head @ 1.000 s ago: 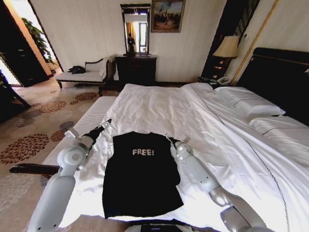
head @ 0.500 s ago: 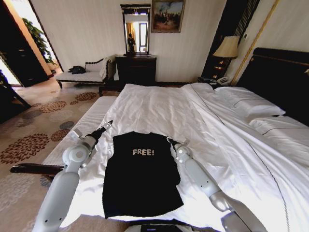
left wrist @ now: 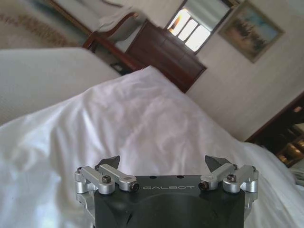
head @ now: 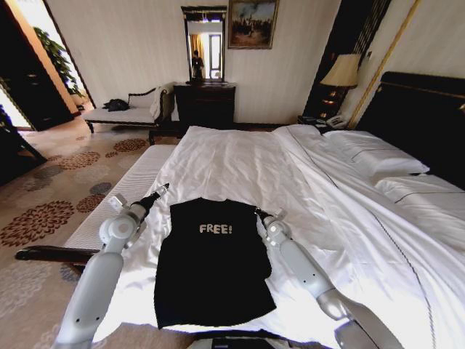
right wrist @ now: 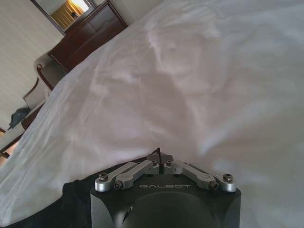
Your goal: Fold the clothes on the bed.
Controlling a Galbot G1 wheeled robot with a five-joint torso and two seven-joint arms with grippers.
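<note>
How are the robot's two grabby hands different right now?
The left gripper has its fingers spread apart; the right gripper has its fingers shut together. The left hovers beside the T-shirt over white sheet; the right sits at the shirt's other shoulder edge. Both point up the bed.

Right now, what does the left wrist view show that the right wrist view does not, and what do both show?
Left wrist view alone: the left hand, fingers spread open over bare sheet, and a framed painting on the wall. Right wrist view alone: the right hand, fingers shut together, with a bit of the black T-shirt beside it. Both share the white bed and the dark dresser.
</note>
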